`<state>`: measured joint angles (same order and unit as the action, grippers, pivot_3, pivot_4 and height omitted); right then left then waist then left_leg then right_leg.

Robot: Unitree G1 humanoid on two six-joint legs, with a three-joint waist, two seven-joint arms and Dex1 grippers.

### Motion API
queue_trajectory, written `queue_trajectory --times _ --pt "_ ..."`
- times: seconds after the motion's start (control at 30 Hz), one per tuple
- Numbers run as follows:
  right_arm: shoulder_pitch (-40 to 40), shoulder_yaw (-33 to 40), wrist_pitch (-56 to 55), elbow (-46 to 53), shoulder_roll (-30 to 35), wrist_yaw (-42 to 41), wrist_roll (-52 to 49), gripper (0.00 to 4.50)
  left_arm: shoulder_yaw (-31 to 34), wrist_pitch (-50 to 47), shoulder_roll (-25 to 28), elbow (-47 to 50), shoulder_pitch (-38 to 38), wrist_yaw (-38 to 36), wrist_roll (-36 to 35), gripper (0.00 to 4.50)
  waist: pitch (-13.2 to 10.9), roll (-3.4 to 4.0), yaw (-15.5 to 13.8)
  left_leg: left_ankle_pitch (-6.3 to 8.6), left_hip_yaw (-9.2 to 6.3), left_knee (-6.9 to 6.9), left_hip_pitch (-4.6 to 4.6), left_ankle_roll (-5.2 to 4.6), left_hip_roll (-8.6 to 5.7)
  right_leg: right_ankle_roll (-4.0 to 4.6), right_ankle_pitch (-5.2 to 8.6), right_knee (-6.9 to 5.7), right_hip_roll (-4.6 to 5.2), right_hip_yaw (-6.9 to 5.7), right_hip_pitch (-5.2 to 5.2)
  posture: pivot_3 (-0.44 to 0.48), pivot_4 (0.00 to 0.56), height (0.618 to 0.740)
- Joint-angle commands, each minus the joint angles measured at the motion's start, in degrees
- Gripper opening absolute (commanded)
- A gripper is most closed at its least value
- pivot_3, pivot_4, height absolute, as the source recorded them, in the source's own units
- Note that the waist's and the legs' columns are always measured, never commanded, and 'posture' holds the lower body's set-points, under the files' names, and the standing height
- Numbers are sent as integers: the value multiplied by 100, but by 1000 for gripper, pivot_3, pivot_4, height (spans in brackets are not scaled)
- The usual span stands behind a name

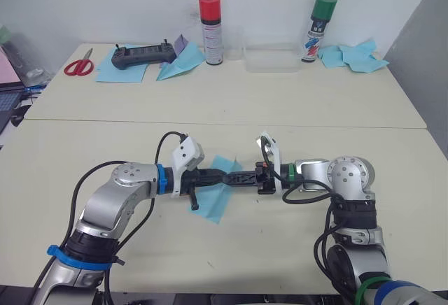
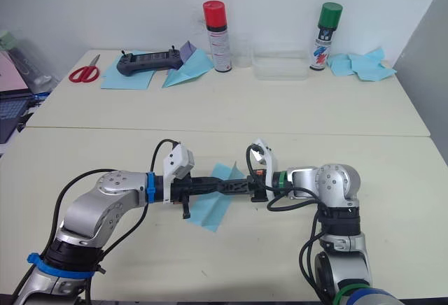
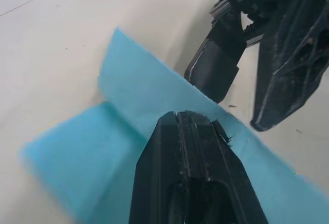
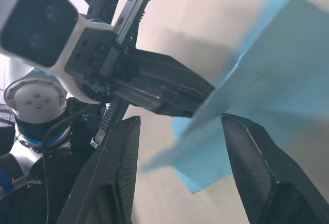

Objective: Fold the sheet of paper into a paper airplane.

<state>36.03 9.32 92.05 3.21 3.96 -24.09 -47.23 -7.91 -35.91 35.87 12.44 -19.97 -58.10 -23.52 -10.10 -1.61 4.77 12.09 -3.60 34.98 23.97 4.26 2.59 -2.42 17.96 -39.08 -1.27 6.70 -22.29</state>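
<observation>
The sheet of paper [image 1: 212, 203] is light blue and lies on the near table between my two arms, with one part folded up as a raised flap [image 3: 149, 88]. My left gripper [image 1: 225, 176] comes in from the left and is shut on that raised fold, its fingertips [image 3: 187, 118] pressed together on the paper's edge. Facing it tip to tip from the right, my right gripper [image 1: 238, 178] is open. Its two fingers [image 4: 115, 167] stand apart on either side of the flap [image 4: 267, 70], and I cannot tell whether they touch it.
Along the far table stand a red spray can [image 1: 210, 29], a green spray can [image 1: 319, 29] and a clear plastic box [image 1: 271, 59]. A black controller [image 1: 143, 55], red scissors [image 1: 78, 64], a blue paper dart [image 1: 180, 64] and crumpled blue scraps [image 1: 353, 55] lie there too.
</observation>
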Motion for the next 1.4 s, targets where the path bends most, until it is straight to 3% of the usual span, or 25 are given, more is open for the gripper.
queue_trajectory --times 0.03,0.27,0.43,0.9,1.2,1.4 --pt "128 97 45 48 -30 216 -394 2577 -100 45 -80 105 -80 -29 -49 0 0 0 0 0 0 0 0 0 0 0 0 0 0 0 0 0 150 740" --pt "42 43 45 62 42 543 -444 2577 -178 136 -57 -46 -142 -94 52 0 0 0 0 0 0 0 0 0 0 0 0 -1 0 0 0 0 150 740" --pt "-41 223 45 64 -34 773 -316 1795 -113 216 94 -103 -66 -167 78 0 0 1 0 0 0 0 -1 0 0 0 0 -2 -1 0 0 0 150 740" --pt "-180 204 45 158 -69 862 -213 1751 108 385 408 -289 35 -256 41 0 0 1 0 0 -1 1 0 0 1 0 0 -4 -1 -1 0 0 150 740" --pt "-96 121 43 266 -70 597 -444 1743 17 439 348 -263 72 -197 42 0 0 1 0 0 -1 1 0 0 1 0 0 -4 -1 -2 0 0 150 740" --pt "-128 59 45 325 -26 547 -443 3736 18 459 354 -269 85 -184 36 0 0 1 1 0 -1 1 -1 0 1 0 0 -5 -1 -2 0 0 150 740"
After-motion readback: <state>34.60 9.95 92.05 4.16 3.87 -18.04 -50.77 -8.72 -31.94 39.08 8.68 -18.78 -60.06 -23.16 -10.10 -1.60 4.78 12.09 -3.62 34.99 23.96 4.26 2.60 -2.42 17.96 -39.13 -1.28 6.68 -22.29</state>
